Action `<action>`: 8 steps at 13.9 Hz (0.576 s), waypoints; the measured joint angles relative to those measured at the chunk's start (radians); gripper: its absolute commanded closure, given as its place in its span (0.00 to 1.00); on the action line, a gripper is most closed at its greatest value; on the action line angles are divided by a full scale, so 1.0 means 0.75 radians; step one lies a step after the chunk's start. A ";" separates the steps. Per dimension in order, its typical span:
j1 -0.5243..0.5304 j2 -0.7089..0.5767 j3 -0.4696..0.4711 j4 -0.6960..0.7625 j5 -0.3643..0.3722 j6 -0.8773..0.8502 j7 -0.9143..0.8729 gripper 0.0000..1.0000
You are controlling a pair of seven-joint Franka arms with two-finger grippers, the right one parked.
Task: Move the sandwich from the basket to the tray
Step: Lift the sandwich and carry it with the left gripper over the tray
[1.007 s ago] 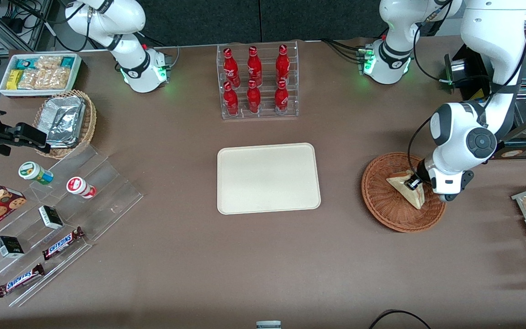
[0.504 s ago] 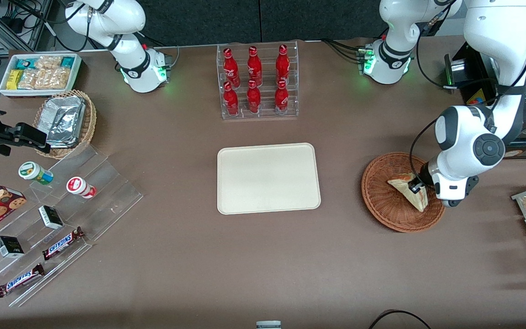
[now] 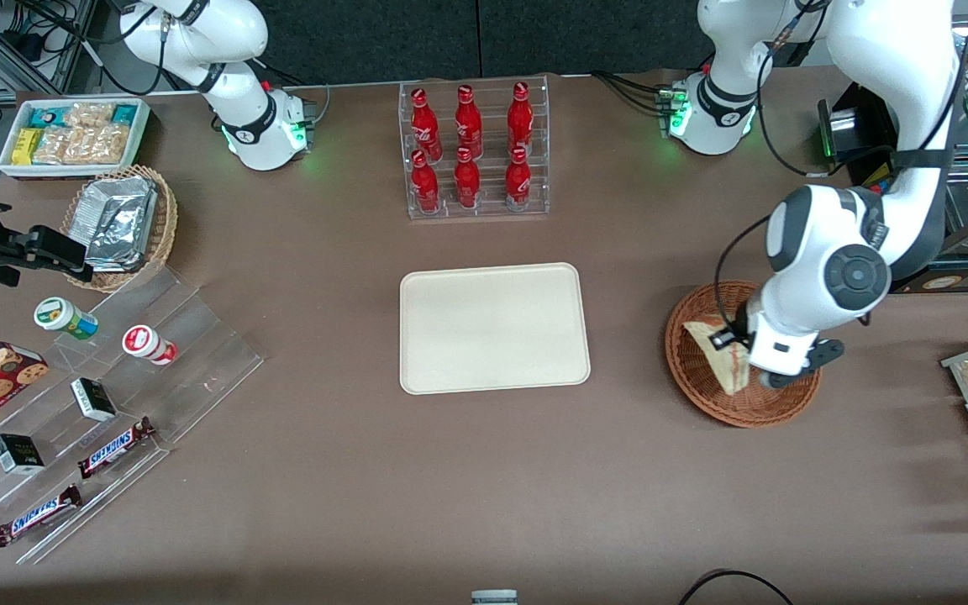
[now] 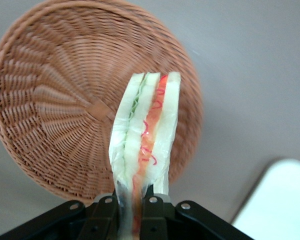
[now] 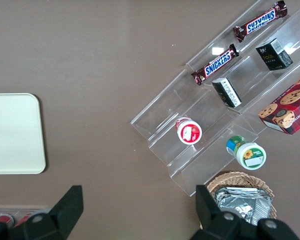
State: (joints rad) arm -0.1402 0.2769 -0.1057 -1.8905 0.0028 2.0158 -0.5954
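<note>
The jaws pinch the sandwich (image 4: 146, 135) by one end, which the gripper (image 4: 133, 210) partly hides. It hangs above the basket (image 3: 702, 378), clear of the weave. The tray (image 3: 494, 328) sits bare on the brown table (image 3: 450, 470), toward the parked arm.

The sandwich (image 4: 146, 131) shows pale white bread with a green layer and red-pink streaks along its edge, under what looks like clear wrap. The basket (image 4: 55, 100) is reddish-brown woven wicker with ribs fanning out from its centre. The gripper (image 4: 132, 212) is black. The tray (image 3: 494, 328) is plain cream. The table (image 3: 366, 470) is dull brown. The bottles (image 3: 468, 143) are bright red.
</note>
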 measured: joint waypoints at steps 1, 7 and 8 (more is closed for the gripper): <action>-0.041 0.001 -0.002 0.022 0.000 -0.022 0.020 1.00; -0.318 0.127 -0.008 0.195 -0.005 -0.024 -0.056 1.00; -0.367 0.170 -0.008 0.244 -0.005 -0.024 -0.108 1.00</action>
State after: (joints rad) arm -0.4156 0.4047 -0.1117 -1.7073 -0.0008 1.9977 -0.6766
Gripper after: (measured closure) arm 0.846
